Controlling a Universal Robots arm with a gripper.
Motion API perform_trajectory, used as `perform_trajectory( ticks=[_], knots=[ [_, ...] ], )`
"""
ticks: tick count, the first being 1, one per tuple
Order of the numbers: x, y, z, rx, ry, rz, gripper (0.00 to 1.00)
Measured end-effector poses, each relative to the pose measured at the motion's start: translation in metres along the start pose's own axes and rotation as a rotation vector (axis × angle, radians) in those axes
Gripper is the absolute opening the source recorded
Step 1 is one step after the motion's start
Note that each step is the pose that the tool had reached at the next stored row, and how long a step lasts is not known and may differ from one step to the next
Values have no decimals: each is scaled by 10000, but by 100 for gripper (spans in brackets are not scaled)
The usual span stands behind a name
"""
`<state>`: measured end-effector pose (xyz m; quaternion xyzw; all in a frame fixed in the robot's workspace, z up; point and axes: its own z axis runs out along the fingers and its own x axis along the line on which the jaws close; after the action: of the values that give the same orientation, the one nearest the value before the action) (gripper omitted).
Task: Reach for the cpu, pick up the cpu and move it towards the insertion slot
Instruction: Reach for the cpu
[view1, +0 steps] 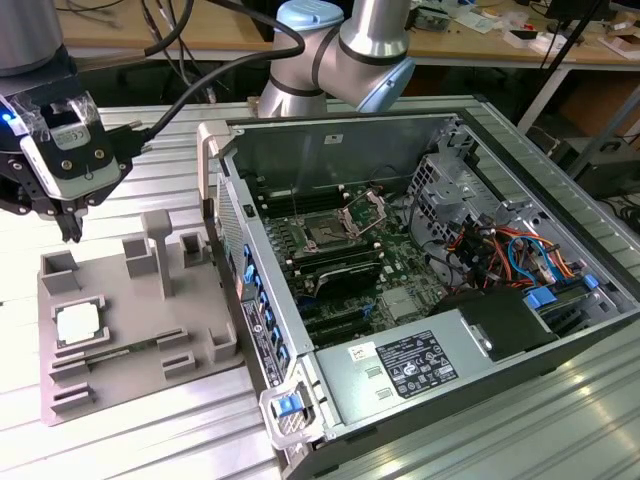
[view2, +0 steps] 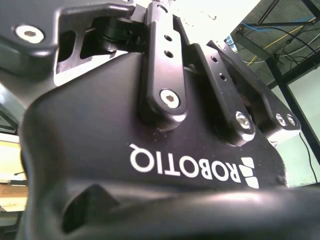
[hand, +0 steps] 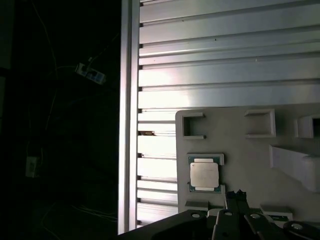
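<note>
Right now my gripper (view1: 72, 232) hangs above the far edge of the grey tray (view1: 130, 310), its fingers pinched together on nothing. I see the cpu (view1: 77, 322) lying flat in a tray recess on the surface (view1: 150, 170), near the gripper but untouched. The slot (view1: 327, 232) sits inside the open case (view1: 330, 140), well apart toward the exterior view's right.

A grey fixture plate (view1: 140, 320) lies beside an open computer case (view1: 330, 140).
</note>
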<state>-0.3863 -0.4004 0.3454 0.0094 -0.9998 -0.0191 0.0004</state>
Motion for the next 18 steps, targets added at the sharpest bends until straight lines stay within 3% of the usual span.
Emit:
perform_trajectory(
  ticks=[18],
  knots=[
    [6, -41, 28, 0, 0, -2, 11]
  ],
)
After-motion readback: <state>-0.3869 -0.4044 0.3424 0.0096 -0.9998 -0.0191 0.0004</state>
